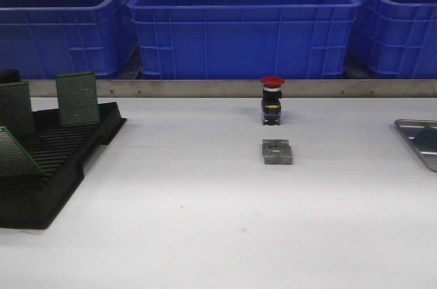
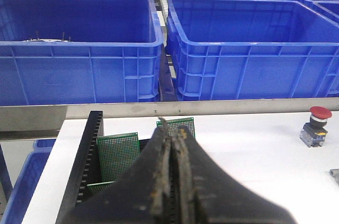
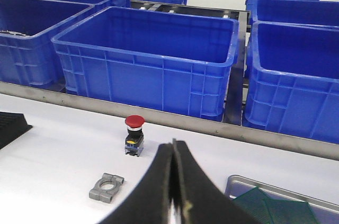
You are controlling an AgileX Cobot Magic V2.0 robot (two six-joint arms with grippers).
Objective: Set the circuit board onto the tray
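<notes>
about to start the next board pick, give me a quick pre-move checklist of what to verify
1. Boards left to pick: ok. Green circuit boards stand in the black rack at the table's left.
2. Left gripper free: ok. Jaws closed together with nothing between them, so they must open before a grasp.
3. Right gripper free: ok. Closed, holding nothing.
4. Tray reachable: ok. It lies at the table's right edge.
5. Room in the tray: cannot tell. Green boards already lie in it, and most of it is out of view.
6. Path between rack and tray: not ok. A red push button and a metal clamp sit mid-table.
</notes>
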